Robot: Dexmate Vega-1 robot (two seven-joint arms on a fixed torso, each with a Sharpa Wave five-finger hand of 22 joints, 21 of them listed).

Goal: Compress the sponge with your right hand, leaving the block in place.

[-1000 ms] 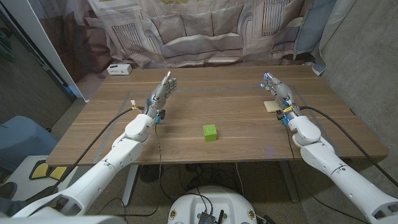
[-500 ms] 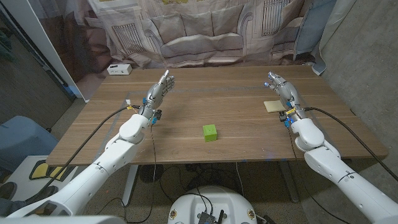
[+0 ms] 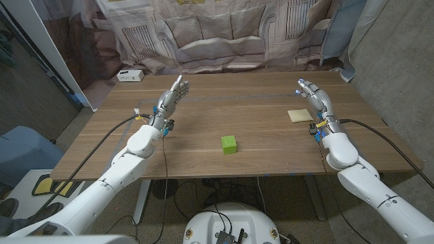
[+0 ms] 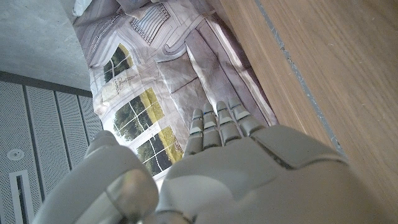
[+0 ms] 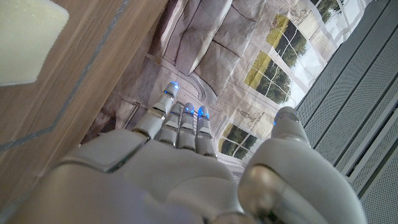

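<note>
Pale yellow sponge (image 3: 296,116) flat on the wooden table (image 3: 258,146) at its right side, just beside the right hand (image 3: 316,99) and not touching it. Right hand empty, fingers extended, raised above the table. Green block (image 3: 229,144) near the table's middle, well apart. Left hand (image 3: 170,100) empty, fingers straight.

A white box (image 3: 129,75) on the wooden table (image 3: 258,135) — printed curtain (image 3: 224,34) behind.

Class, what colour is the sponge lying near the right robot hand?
The sponge is pale yellow, almost cream; it shows best in the head view.
</note>
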